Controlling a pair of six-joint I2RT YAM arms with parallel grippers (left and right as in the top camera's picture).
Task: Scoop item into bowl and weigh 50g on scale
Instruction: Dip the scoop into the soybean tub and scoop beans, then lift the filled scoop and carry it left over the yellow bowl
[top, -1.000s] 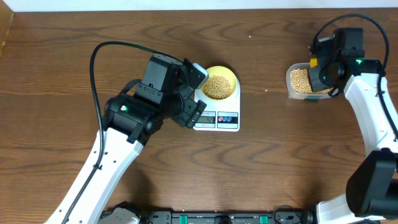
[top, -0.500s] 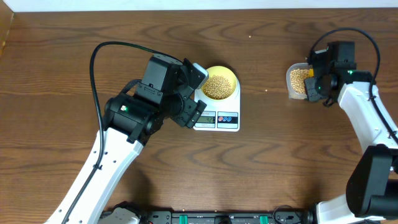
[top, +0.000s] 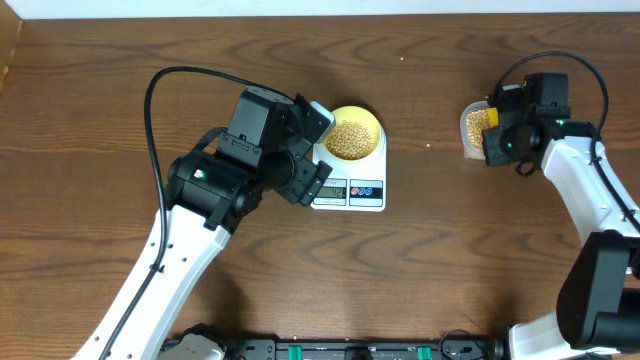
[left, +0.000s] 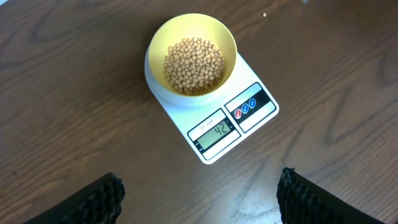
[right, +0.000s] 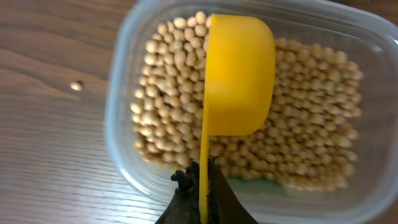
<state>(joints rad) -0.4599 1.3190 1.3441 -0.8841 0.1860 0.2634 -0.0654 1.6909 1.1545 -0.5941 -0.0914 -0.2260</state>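
Yellow scoop (right: 239, 74), pinched by the right gripper (right: 202, 186), hangs over a tub (right: 124, 143) of beans (right: 168, 118); the left gripper (left: 199, 205), jaws spread, overlooks the bowl (left: 227, 46) on the scale (left: 186, 112).

this looks like a robot lab. a white and black left arm (top: 180, 250) and right arm (top: 590, 180) reach over a plain brown wooden bench (top: 100, 80). black wires (top: 149, 100) loop off them. a small white scale (left: 245, 109) sits there.

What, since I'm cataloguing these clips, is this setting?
Probably a robotics lab bench, not a kitchen: robot arms at a wooden table, a scale weighing a bowl of beans, a clear tub.
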